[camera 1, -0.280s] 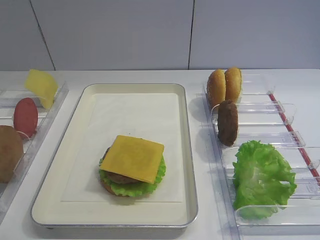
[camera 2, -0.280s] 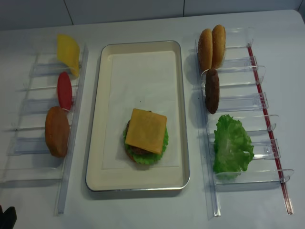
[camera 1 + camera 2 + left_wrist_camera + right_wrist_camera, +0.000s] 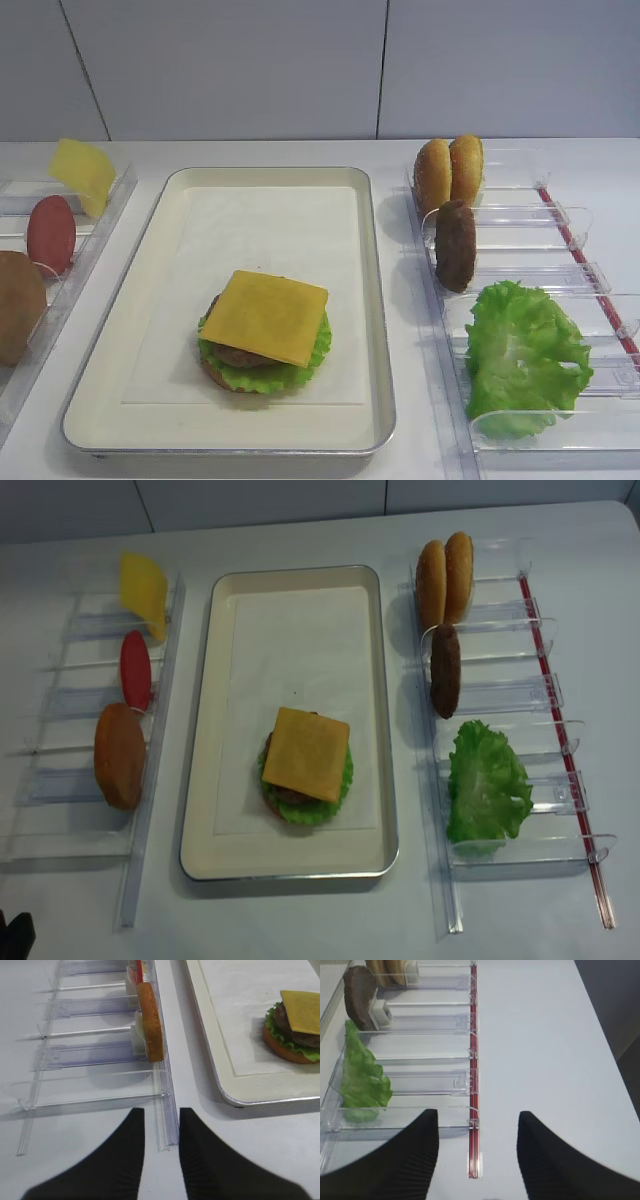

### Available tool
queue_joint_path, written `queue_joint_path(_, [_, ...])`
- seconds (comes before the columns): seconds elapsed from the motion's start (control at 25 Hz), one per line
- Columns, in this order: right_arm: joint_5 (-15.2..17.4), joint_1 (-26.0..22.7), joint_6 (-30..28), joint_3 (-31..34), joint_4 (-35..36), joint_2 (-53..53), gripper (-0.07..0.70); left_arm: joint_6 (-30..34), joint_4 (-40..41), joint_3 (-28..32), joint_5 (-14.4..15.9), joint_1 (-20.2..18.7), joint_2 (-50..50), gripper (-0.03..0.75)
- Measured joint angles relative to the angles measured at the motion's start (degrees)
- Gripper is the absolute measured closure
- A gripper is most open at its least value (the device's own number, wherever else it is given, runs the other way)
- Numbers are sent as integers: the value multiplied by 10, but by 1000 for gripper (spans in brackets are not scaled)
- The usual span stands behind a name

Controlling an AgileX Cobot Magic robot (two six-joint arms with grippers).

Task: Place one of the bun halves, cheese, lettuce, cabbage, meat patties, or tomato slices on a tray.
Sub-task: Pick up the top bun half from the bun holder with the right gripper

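Note:
The silver-rimmed tray [image 3: 375,300] holds a stack: bun half, lettuce, meat patty and a cheese slice [image 3: 265,316] on top. The right rack holds two bun halves [image 3: 449,172], a meat patty [image 3: 456,245] and lettuce [image 3: 525,355]. The left rack holds cheese [image 3: 82,172], a tomato slice [image 3: 50,233] and a bun half [image 3: 18,305]. My right gripper [image 3: 478,1130] stands wide open over the near end of the right rack's red strip, holding nothing. My left gripper [image 3: 161,1130] hangs over the near end of the left rack's rail, jaws a little apart and empty. No cabbage shows.
Clear plastic racks [image 3: 500,695] flank the tray on both sides, the right one edged by a red strip [image 3: 473,1085]. Bare white table lies right of that strip and in front of the tray. A grey wall stands behind.

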Motion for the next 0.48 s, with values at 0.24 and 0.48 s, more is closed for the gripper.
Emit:
queue_joint_path(0.24, [-4,0,8,-37,0,133,232,0,0,0,0,0,0,537])
queue_joint_path(0.48, [-7,0,8,-127,0,284,232,0,0,0,0,0,0,537])
